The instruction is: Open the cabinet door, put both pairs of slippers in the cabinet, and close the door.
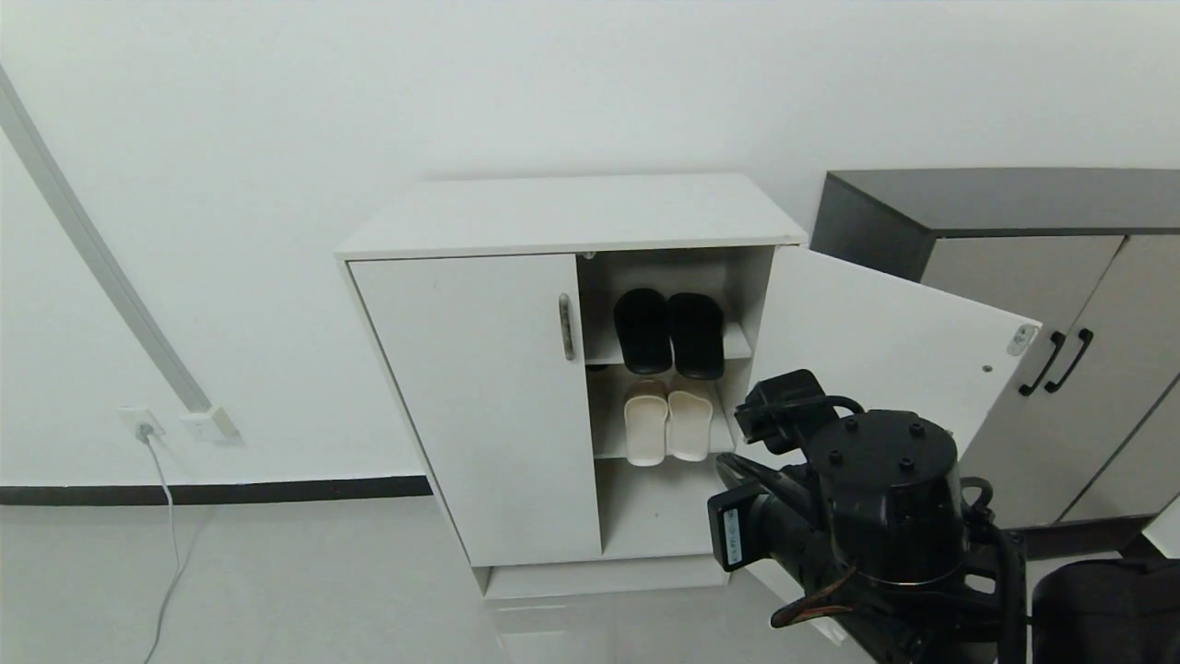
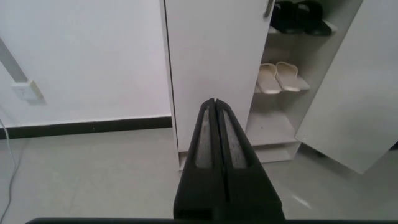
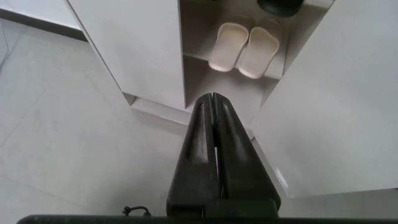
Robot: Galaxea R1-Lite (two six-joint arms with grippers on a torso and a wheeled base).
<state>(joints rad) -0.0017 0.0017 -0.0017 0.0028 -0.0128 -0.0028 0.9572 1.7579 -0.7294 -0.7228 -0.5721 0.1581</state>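
Since both pairs already sit inside the cabinet (image 1: 572,217), closing up looks like the only step left. The black slippers (image 1: 669,334) lie side by side on the upper shelf (image 1: 739,345), and the white slippers (image 1: 667,422) lie on the shelf below (image 1: 604,450). The right door (image 1: 876,341) stands wide open to the right, while the left door (image 1: 479,406) is shut. The right gripper (image 3: 212,99) hangs low near the open door's inner face. Its fingers are pressed together on nothing, probably so it can push the panel rather than grip it. The left gripper (image 2: 214,104), fingers likewise together and empty, points at the left door from farther off. The cabinet stands on a pale glossy floor (image 1: 277,590) against a white wall (image 1: 277,138) with black skirting (image 1: 212,492). A grey cabinet (image 1: 1014,212) stands to its right, and a socket (image 1: 143,424) with a cable is on the wall to the left.
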